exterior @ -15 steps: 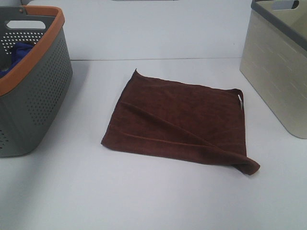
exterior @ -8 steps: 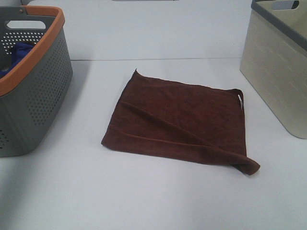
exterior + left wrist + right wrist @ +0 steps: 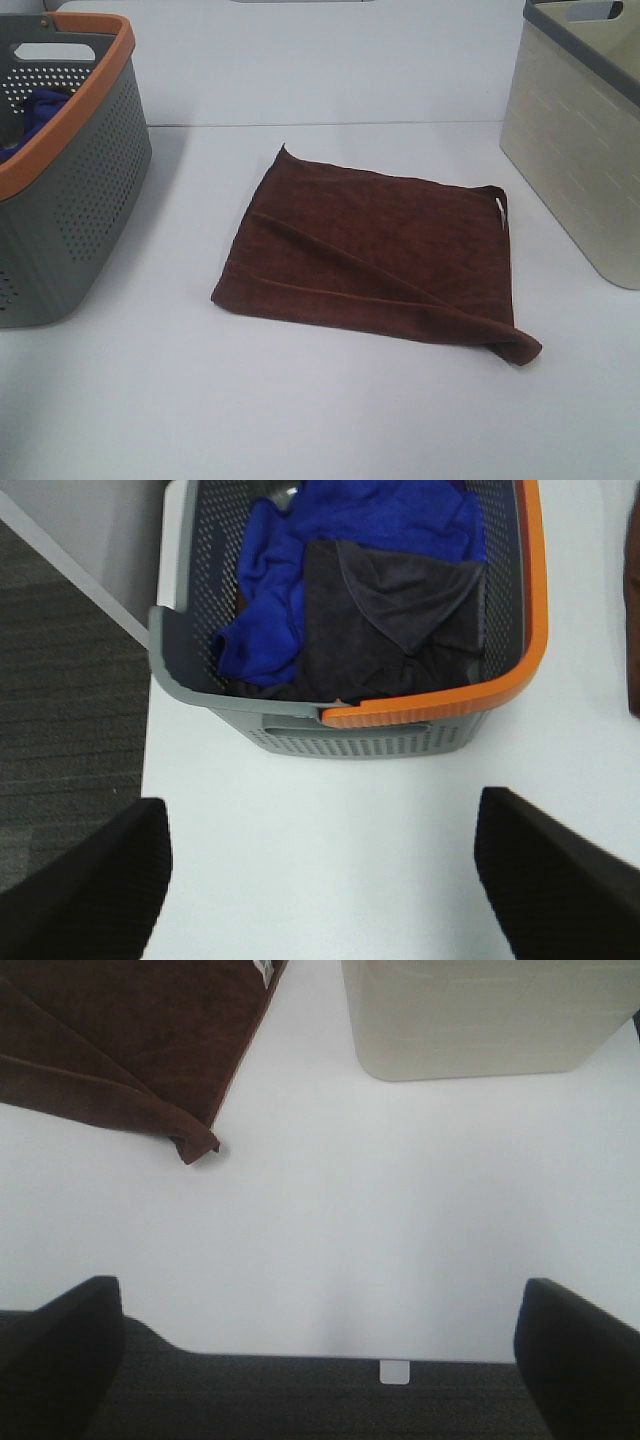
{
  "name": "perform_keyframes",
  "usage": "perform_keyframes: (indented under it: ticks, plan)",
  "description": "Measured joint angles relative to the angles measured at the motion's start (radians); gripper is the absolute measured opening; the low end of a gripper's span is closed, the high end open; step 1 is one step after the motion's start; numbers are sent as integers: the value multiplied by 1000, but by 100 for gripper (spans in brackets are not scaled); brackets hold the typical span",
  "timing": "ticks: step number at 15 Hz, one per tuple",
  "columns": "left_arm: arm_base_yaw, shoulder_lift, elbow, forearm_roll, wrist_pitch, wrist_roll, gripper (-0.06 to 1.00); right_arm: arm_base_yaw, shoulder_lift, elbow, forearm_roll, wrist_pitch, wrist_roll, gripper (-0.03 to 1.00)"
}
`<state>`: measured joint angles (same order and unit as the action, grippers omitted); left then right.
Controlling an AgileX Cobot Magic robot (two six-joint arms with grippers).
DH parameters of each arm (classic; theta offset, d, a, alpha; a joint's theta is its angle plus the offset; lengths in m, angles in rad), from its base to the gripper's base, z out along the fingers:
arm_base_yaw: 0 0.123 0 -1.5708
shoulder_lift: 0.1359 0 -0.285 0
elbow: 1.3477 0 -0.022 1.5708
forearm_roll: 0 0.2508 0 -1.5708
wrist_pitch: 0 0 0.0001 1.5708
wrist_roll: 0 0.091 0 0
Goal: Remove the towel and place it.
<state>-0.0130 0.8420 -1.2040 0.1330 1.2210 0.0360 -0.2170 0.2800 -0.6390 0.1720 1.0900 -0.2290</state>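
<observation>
Nothing is shifting since the earlier frames. Left end effector [image 3: 320, 880] is hovering released near the grey basket [image 3: 95, 200] holding a blue cloth [image 3: 300, 540]; towel [image 3: 375, 250] is lying mid-surface [image 3: 300, 420]; right end effector [image 3: 320, 1360] is hovering released beside the beige bin [image 3: 580, 160].

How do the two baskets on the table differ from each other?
The grey basket has perforated walls and an orange rim; the beige basket has solid walls and a dark grey rim. The grey basket holds a blue cloth and dark cloth; the beige basket's inside is hidden. Both flank the towel.
</observation>
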Motion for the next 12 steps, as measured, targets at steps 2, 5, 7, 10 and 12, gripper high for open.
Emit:
perform_keyframes:
  ticks: [2,5,7,10,12]
  plan:
    - [0,-125,36,18,-16,-6,79,27,-38,71,17,-4,-2,95]
    - [0,-335,177,37,-81,5,79,93,-60,89,12,-6,-33,95]
    - [0,-432,272,37,-95,20,79,98,-120,89,8,-8,-33,95]
    - [0,-670,485,36,-104,84,79,98,-274,89,12,-5,-31,95]
    - [0,-756,541,20,-103,91,79,98,-284,89,26,0,-30,95]
